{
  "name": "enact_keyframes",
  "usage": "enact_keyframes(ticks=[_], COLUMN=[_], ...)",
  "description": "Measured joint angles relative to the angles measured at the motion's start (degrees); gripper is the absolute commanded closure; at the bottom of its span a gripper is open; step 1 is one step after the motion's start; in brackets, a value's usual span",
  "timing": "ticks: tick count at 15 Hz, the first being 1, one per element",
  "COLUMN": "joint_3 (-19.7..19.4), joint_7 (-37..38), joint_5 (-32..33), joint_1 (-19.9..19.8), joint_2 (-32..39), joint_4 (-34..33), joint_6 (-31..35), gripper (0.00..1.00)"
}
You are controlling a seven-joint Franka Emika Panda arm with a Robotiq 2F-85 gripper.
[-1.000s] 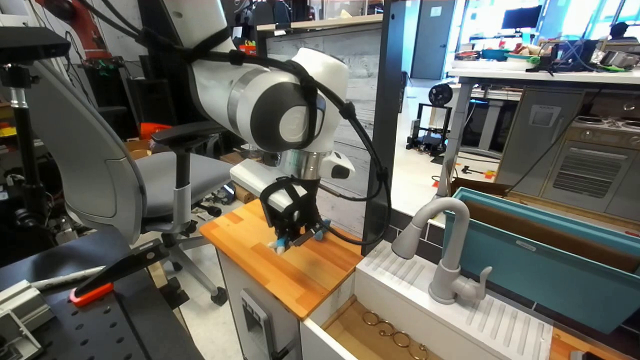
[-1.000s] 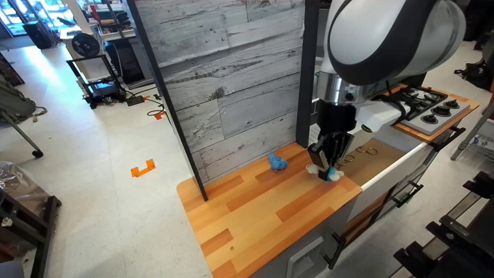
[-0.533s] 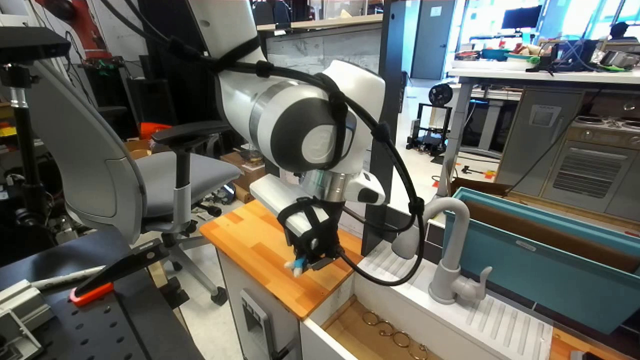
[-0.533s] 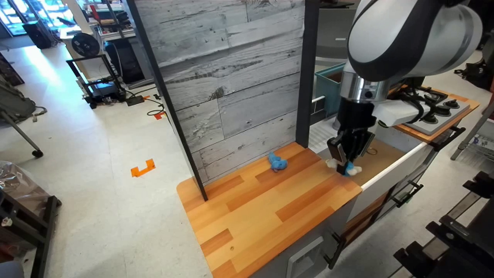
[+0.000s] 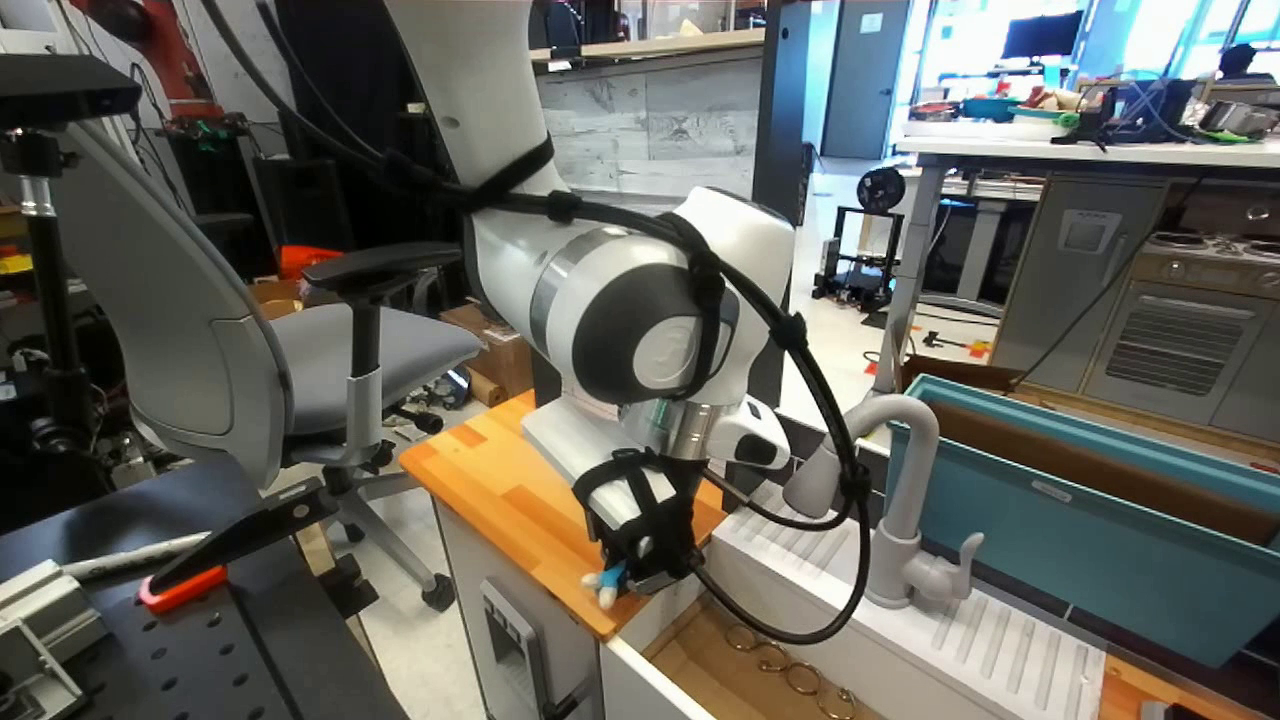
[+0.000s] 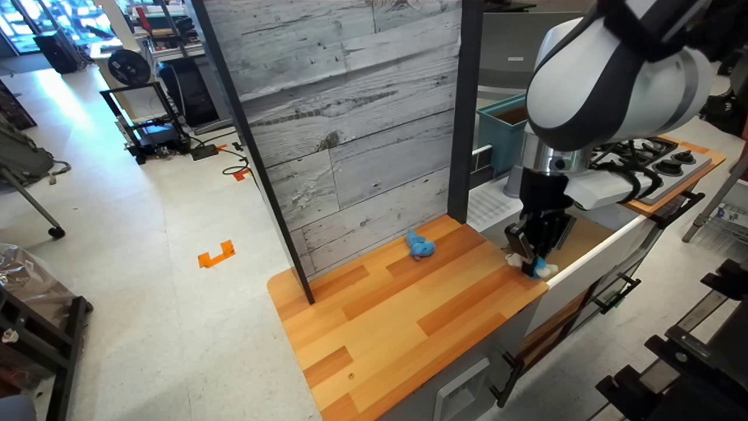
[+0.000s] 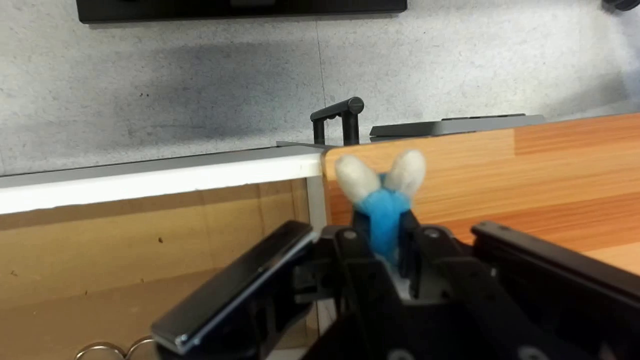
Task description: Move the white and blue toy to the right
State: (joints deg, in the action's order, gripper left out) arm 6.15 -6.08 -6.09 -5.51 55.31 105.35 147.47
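The white and blue toy (image 7: 384, 205) is held between the black fingertips of my gripper (image 7: 385, 227) in the wrist view. Its two white lobes stick out beyond the fingertips. The toy also shows in both exterior views (image 5: 608, 582) (image 6: 544, 269), at the sink-side end of the wooden counter (image 6: 380, 327). My gripper (image 6: 533, 266) points down there, shut on the toy. The toy is at or just above the counter surface near its corner; I cannot tell whether it touches.
A darker blue toy (image 6: 421, 247) lies on the counter by the grey wood-plank wall (image 6: 362, 128). A white sink (image 7: 150, 177) with gold rings (image 5: 785, 668) inside adjoins the counter. A grey faucet (image 5: 905, 480) and a teal planter (image 5: 1080, 520) stand behind the sink.
My gripper has carried the toy along the counter toward the sink-side end. In the last half second it has come lower. The darker blue toy has not moved.
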Motion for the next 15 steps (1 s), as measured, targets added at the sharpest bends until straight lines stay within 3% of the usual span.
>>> enact_keyframes(ticks=[6, 7, 8, 9, 15], joint_3=[-1.33, -1.59, -1.74, -1.75, -0.91], joint_7=[1.44, 1.56, 1.58, 1.58, 1.58], joint_5=[0.2, 0.25, 0.27, 0.27, 0.26], joint_1=[1.94, 2.32, 2.63, 2.91, 4.55], joint_2=[3.36, 3.54, 3.74, 3.91, 3.81], joint_4=[-5.11, -5.64, -6.2, -6.69, -7.87], joint_6=[-4.85, -5.59, -6.18, -6.58, -7.0], gripper=[0.97, 0.9, 0.62, 0.61, 0.18])
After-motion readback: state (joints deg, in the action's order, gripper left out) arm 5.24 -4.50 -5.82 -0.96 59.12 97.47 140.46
